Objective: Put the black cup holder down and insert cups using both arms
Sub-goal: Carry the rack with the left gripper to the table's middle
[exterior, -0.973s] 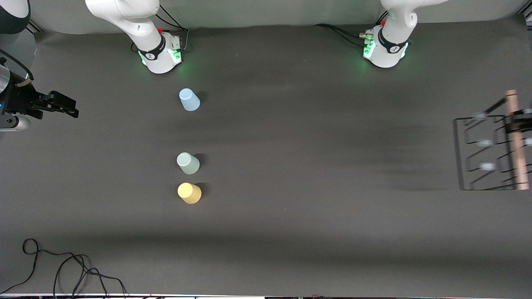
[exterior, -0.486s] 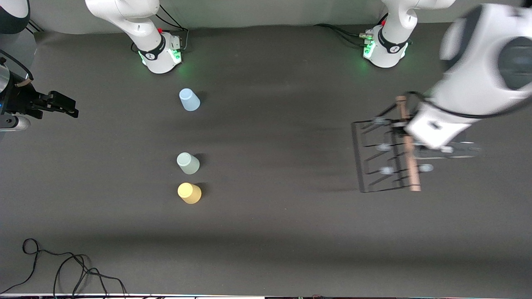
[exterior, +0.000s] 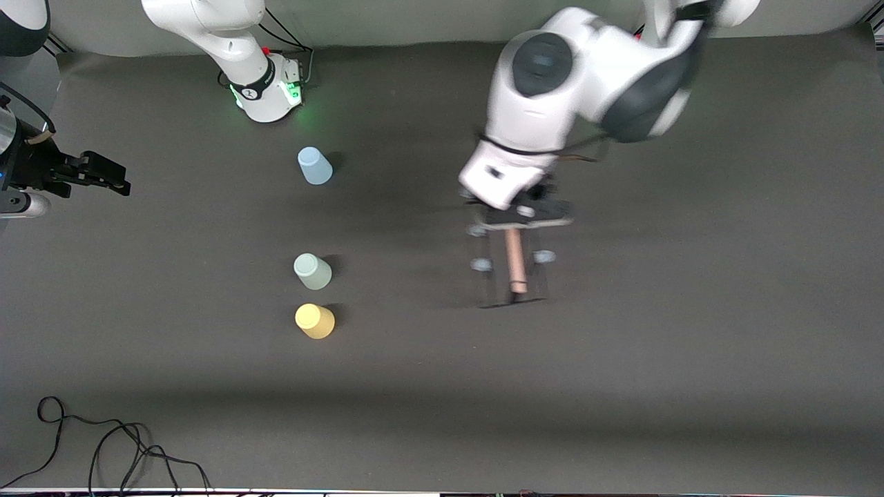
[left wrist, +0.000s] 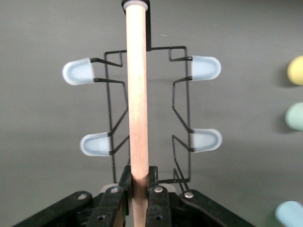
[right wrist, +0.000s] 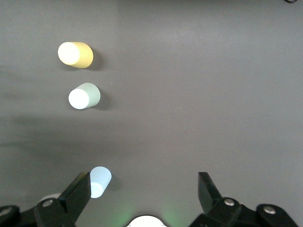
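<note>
The black cup holder (exterior: 512,275) hangs from my left gripper (exterior: 516,222), which is shut on its wooden rod handle (left wrist: 137,94) over the middle of the table. In the left wrist view the pale blue-tipped prongs (left wrist: 78,71) stick out on both sides of the rod, with the left gripper (left wrist: 138,177) clamped near one end. Three cups stand upside down in a row toward the right arm's end: light blue (exterior: 315,166) nearest the bases, then mint green (exterior: 313,271), then yellow (exterior: 315,321). My right gripper (exterior: 103,176) waits open and empty, up in the air at its end of the table. The right wrist view shows the right gripper (right wrist: 144,176) high over the blue cup (right wrist: 99,182).
The right arm's green-lit base (exterior: 266,90) stands at the table's back edge. A loose black cable (exterior: 103,442) lies near the front edge at the right arm's end. Bare dark mat (exterior: 656,345) stretches between the cups and the rack and toward the left arm's end.
My left arm has swept the rack from the left arm's end of the table in toward the middle. The cups and the right gripper have not moved.
</note>
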Robot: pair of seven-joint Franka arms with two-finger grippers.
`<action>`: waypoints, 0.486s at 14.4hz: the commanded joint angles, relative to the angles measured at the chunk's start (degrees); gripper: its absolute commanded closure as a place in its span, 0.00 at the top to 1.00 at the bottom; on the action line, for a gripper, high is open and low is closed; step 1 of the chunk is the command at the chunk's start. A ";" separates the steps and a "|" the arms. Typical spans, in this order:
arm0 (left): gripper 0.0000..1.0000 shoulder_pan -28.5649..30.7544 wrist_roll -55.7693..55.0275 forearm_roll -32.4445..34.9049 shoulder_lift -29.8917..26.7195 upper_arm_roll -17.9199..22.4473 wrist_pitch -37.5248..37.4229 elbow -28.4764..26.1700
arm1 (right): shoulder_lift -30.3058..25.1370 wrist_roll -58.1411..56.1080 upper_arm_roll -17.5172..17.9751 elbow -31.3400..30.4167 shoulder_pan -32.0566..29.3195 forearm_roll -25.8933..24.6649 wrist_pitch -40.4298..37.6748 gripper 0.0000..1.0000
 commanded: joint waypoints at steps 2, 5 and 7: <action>0.00 -6.04 -7.94 2.92 8.77 1.20 1.49 10.28 | -1.20 -0.27 0.21 -0.82 -0.26 -0.10 -0.27 1.00; 0.00 -8.68 -10.76 4.42 12.37 1.20 5.97 10.37 | -1.20 -0.27 0.21 -0.82 -0.26 -0.19 -0.27 1.00; 0.00 -9.65 -11.74 5.47 14.49 1.20 8.34 10.28 | -1.20 -0.27 0.21 -0.82 -0.26 -0.19 -0.27 1.00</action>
